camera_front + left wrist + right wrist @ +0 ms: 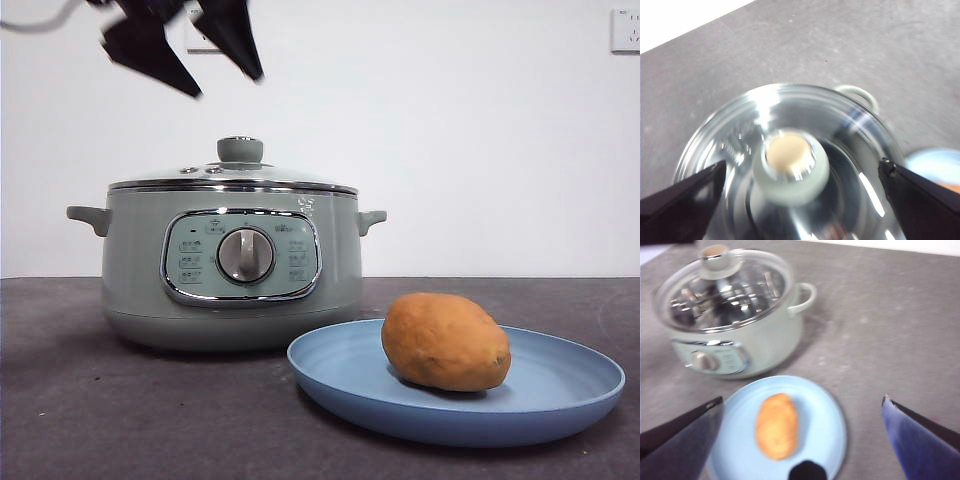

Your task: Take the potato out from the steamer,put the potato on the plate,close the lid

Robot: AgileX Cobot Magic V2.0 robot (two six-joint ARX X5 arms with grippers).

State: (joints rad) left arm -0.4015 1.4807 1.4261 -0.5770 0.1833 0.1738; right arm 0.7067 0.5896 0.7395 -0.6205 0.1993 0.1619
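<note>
The orange-brown potato (446, 341) lies on the light-blue plate (560, 400) at the front right; both also show in the right wrist view, the potato (776, 425) on the plate (825, 410). The sage-green steamer (232, 265) stands behind at the left with the glass lid (232, 178) seated on it. My left gripper (182, 45) is open and empty above the lid's knob (790, 166). My right gripper (802, 405) is open and empty, high above the plate.
The dark grey table (120, 420) runs to a white wall (480, 140). A wall socket (625, 30) sits at the top right. The steamer's side handle (807, 295) points toward the plate side.
</note>
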